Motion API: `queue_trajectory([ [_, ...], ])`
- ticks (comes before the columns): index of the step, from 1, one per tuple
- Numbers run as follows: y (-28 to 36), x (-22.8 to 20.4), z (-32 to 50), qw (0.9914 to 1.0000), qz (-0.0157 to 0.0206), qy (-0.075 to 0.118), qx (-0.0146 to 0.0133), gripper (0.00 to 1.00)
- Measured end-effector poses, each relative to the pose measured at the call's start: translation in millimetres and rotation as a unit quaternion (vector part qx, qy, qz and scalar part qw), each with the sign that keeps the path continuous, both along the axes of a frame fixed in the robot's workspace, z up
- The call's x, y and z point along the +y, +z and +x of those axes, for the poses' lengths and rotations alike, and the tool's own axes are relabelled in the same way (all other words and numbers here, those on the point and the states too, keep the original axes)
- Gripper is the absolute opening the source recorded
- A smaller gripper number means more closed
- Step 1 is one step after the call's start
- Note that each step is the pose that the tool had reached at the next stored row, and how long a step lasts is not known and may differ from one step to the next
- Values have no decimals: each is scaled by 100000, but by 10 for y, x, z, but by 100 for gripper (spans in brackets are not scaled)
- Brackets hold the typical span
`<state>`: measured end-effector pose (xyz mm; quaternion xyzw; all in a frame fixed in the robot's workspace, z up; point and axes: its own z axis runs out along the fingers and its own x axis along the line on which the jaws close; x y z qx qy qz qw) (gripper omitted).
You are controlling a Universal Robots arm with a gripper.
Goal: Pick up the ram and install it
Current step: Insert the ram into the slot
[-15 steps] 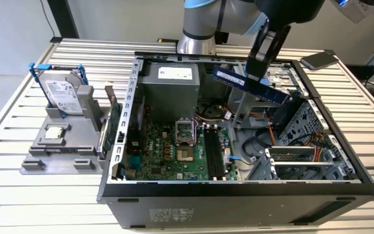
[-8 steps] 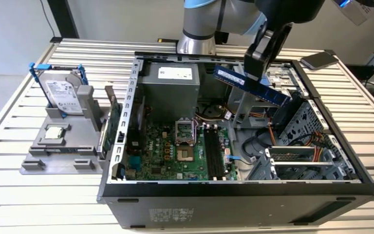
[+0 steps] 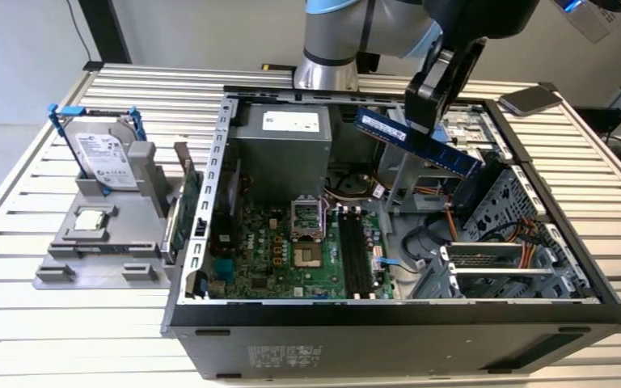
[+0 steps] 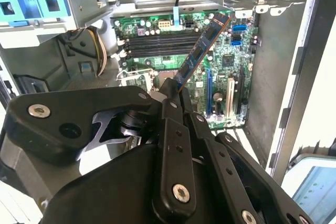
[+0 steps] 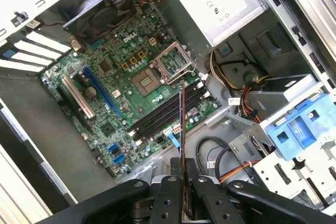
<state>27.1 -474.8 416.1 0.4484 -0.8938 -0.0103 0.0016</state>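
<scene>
The ram (image 3: 453, 158), a long thin blue-green stick with dark chips, hangs tilted in the air above the open computer case (image 3: 213, 186). My gripper (image 3: 423, 128) is shut on it from above. In the second wrist view the ram (image 4: 202, 51) juts out from the gripper (image 4: 174, 96) over the green motherboard. In the first wrist view I see the ram (image 5: 182, 129) edge-on, rising from the gripper (image 5: 182, 183). It stands well above the black memory slots (image 5: 164, 113), which lie beside the processor socket (image 5: 148, 81). In the exterior view the slots (image 3: 356, 255) lie lower and to the left of the stick.
A grey fixture (image 3: 57, 271) on the slatted table at the exterior view's left carries a hard drive (image 3: 106, 158) in a blue frame and a small silver chip (image 3: 93, 218). A green card (image 3: 187, 212) stands by the case wall. Power supply (image 3: 284, 145), cables and drive cage (image 3: 504, 259) crowd the case.
</scene>
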Motion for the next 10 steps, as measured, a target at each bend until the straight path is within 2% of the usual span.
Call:
queue_trajectory([
  [5,0,0,0,100000,-3,-128,3,0],
  [10,-1,0,0,99986,1,-1660,0,0],
])
